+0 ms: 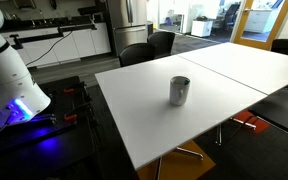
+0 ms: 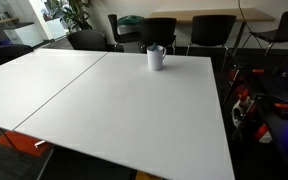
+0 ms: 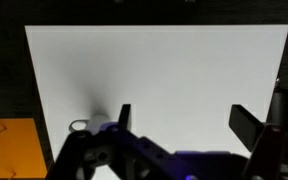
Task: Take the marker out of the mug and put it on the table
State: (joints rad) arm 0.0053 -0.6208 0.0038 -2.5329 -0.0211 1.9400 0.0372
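A wide white tabletop [image 1: 144, 110] fills most of both exterior views, joined along a seam to a second white table [image 1: 249, 60]. A small silvery grey mug [image 1: 179, 90] stands upright on the tabletop, alone, with bare surface all around it. In an exterior view it sits close to the far edge [image 2: 156, 57], just in front of a row of dark chairs [image 2: 159, 30]. The marker cannot be made out in any view; the mug's mouth is too small and dark to show what is inside.

In the wrist view, the tool [image 3: 182, 116] hangs above the tabletop [image 3: 164, 70] with its two dark fingers [image 3: 124, 112] spread wide apart. Nothing is between them and they touch nothing. A small pale ring, apparently the mug's rim [image 3: 80, 126], shows at the lower left, off to the side of the fingers and apart from them.

The white robot arm [image 1: 4, 55] stands beside the tabletop, a blue glow at its base.
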